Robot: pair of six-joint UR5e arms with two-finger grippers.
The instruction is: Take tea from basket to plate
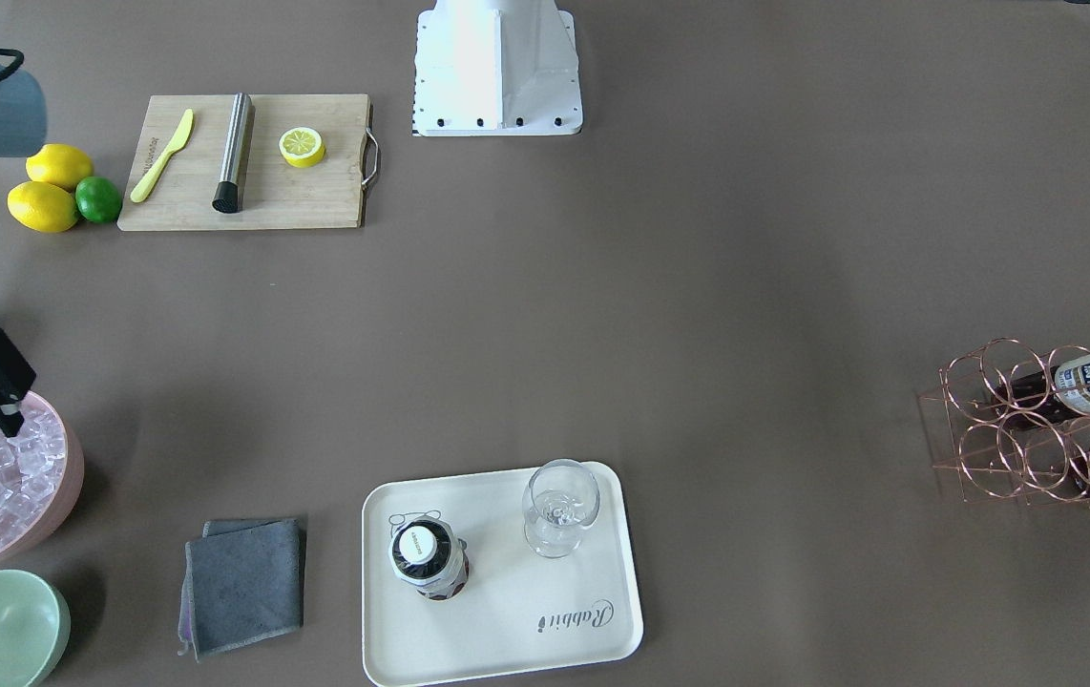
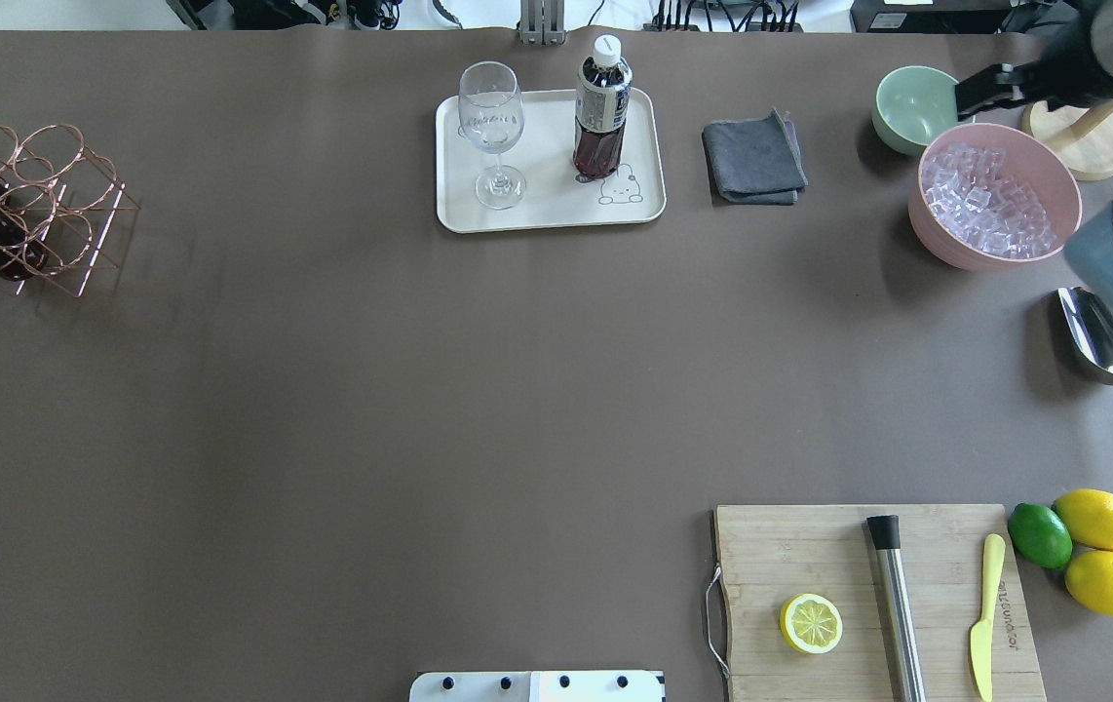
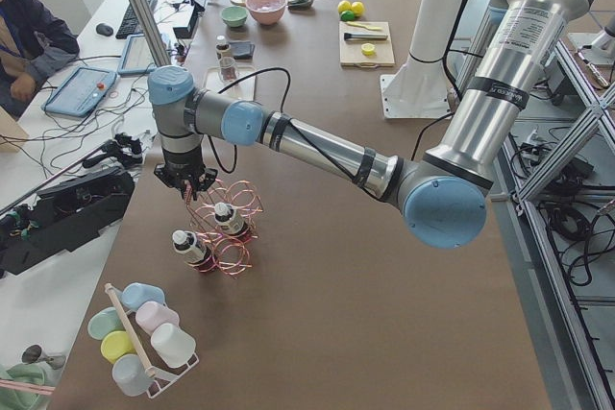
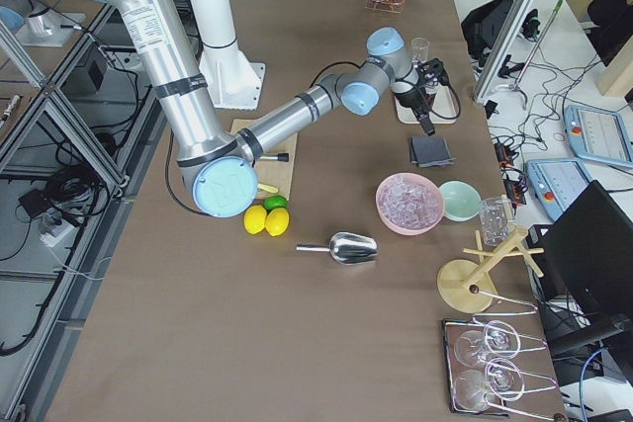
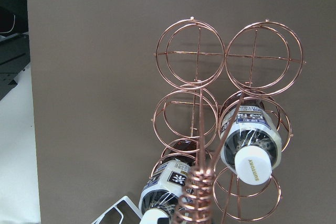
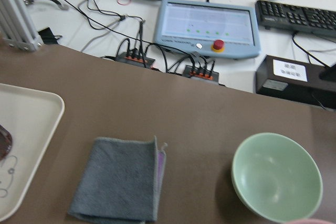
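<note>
Right up close in the left wrist view, the coiled rose-gold wire handle (image 5: 197,198) rises from the rose-gold wire basket of round rings (image 1: 1022,425). Two white-capped bottles of dark tea lie in its slots, one (image 5: 249,148) right of the handle, the other (image 5: 167,187) lower left. Over at the table's end the left gripper (image 3: 188,184) holds that handle. It is seen only from the side, but its fingers are closed on the handle. And the third small plastic tea bottle (image 2: 601,112), white cap up, stands upright on the cream rectangular plate (image 2: 556,210), right by the cartoon animal drawing. A clear stemmed wine glass (image 2: 491,132) stands near it on the same plate, not touching. The right gripper (image 1: 3,405) hovers in the air near the grey folded cloth (image 2: 753,156) and the pink bowl of ice cubes (image 2: 937,239), and its finger spacing cannot be made out. Close by are a pale green bowl (image 2: 912,107) and a steel scoop (image 2: 1107,336). Nearer the robot's base, a wooden cutting board (image 2: 810,546) carries a lemon half (image 2: 811,623), a steel muddler (image 2: 896,604) and a yellow knife (image 2: 985,614), with a lime (image 2: 1040,535) and two lemons (image 2: 1099,519) just beside it.
</note>
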